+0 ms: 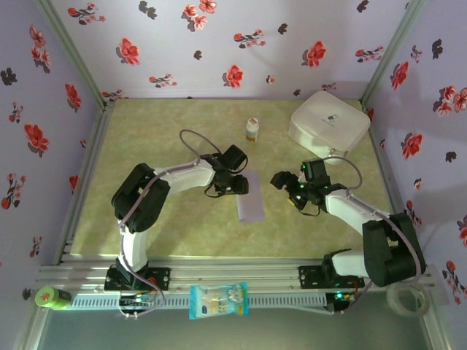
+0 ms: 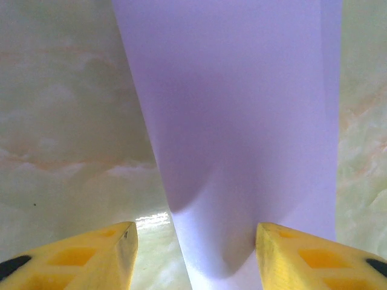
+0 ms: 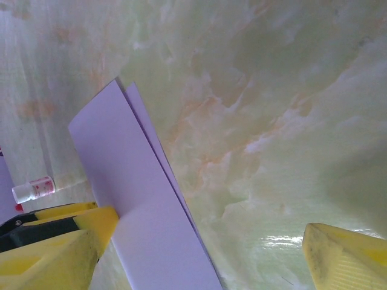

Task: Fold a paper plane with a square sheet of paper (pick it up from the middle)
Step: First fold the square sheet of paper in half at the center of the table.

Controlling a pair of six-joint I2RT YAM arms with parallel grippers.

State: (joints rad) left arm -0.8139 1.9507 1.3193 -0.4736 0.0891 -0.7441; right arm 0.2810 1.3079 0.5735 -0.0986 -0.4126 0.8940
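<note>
Overhead, a marbled green and cream table sits inside walls papered with red and black flowers. The square sheet of paper, pale lavender, lies near the middle of the table, folded into a narrow double-layered strip that runs from the far side toward the near edge. The left gripper rests at the strip's left edge. Its yellow fingers stand about half apart, one on the paper and the other on the bare table just beside the paper's edge. The paper between them humps up slightly, but whether they pinch it cannot be told. The right gripper sits near the strip's right side, with its jaws spread wide and nothing between them. A small white bottle stands toward the middle of the far edge. A white rounded case lies in the far right corner. A blue-white snack packet lies on the rail at the near edge.
</note>
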